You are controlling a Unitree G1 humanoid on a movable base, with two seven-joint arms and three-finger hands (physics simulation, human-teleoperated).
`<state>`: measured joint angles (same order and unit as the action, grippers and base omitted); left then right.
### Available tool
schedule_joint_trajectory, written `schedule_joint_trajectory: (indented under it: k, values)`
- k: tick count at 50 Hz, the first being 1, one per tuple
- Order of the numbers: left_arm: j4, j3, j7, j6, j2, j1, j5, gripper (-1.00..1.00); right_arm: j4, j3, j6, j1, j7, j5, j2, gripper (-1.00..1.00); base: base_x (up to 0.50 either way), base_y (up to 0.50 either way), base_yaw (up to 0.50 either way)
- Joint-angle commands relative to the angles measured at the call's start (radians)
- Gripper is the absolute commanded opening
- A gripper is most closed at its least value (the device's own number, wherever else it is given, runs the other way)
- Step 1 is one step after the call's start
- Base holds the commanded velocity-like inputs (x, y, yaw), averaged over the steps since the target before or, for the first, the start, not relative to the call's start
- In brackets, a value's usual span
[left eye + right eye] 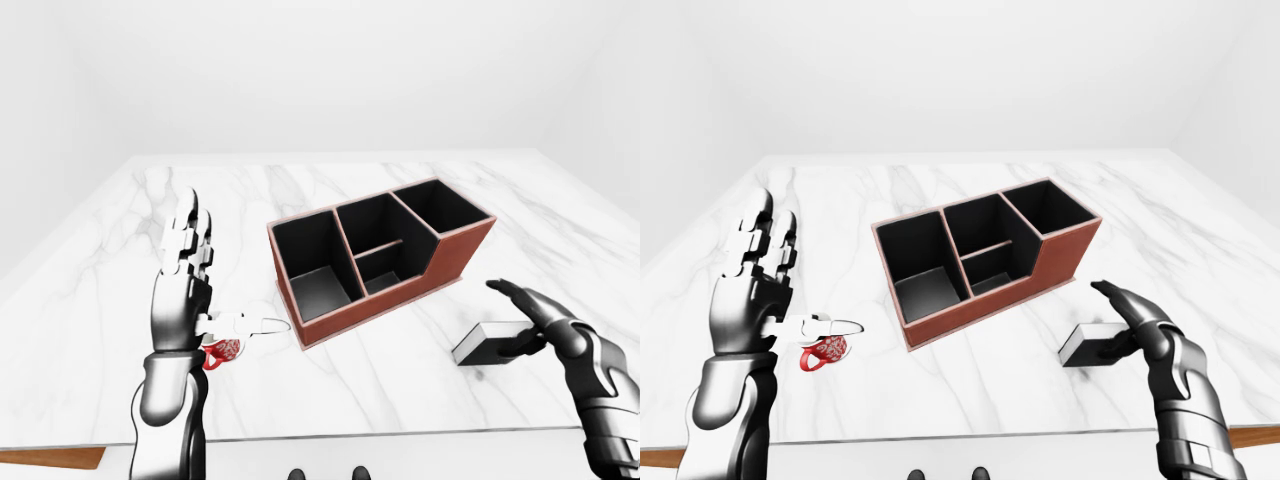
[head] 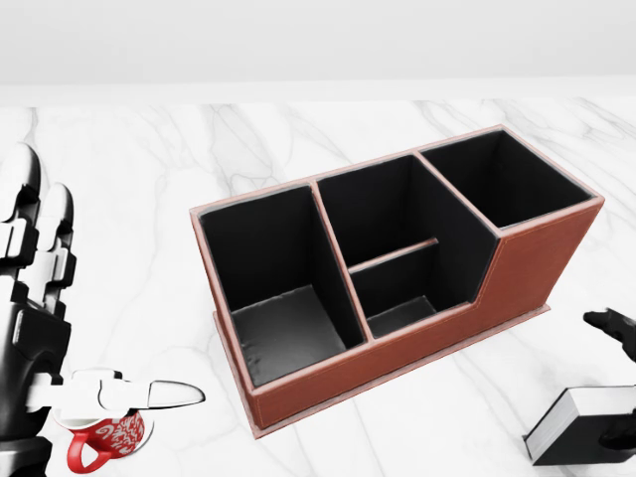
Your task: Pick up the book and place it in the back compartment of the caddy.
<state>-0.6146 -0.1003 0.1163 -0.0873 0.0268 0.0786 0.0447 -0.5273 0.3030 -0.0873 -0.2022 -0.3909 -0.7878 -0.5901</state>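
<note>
One caddy (image 2: 397, 268), four compartments; one book (image 2: 581, 425); one red mug (image 2: 104, 437); one table (image 1: 120, 230)

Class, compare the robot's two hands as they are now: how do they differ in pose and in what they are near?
The left hand is raised with fingers pointing up; the right hand reaches out low and flat. The left hand stands above the red mug; the right hand is spread over the book, not gripping it. Both are open and hold nothing.

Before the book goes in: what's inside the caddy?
The caddy shows only bare dark floors and walls in its compartments; the far-right compartment's floor is hidden by its wall. The book lies outside.
</note>
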Motion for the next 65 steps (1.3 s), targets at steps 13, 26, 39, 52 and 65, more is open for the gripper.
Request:
schedule_joint_trajectory:
  k: [13,26,39,52,65]
  values:
    - [0.001,0.000,0.000,0.000,0.000,-0.002,0.000,1.00,-0.080,-0.028,0.000,-0.030,0.071,-0.042,-0.015,-1.00,0.00,0.00,0.00]
    - [0.006,-0.001,0.000,0.000,0.000,-0.002,0.000,1.00,0.153,0.059,0.000,0.032,-0.154,0.128,0.027,-1.00,0.00,0.00,0.00]
    - [0.011,0.001,-0.001,0.000,0.000,-0.001,0.001,1.00,0.329,0.090,0.000,-0.016,-0.307,0.296,0.039,-1.00,0.00,0.00,0.00]
    - [0.009,-0.002,0.000,0.000,0.000,-0.001,-0.003,1.00,0.509,0.111,0.000,-0.063,-0.307,0.407,0.041,-1.00,0.00,0.00,0.00]
    - [0.014,-0.004,0.000,0.000,0.001,-0.002,-0.003,1.00,0.591,0.096,0.000,-0.122,-0.307,0.455,0.035,-1.00,0.00,0.00,0.00]
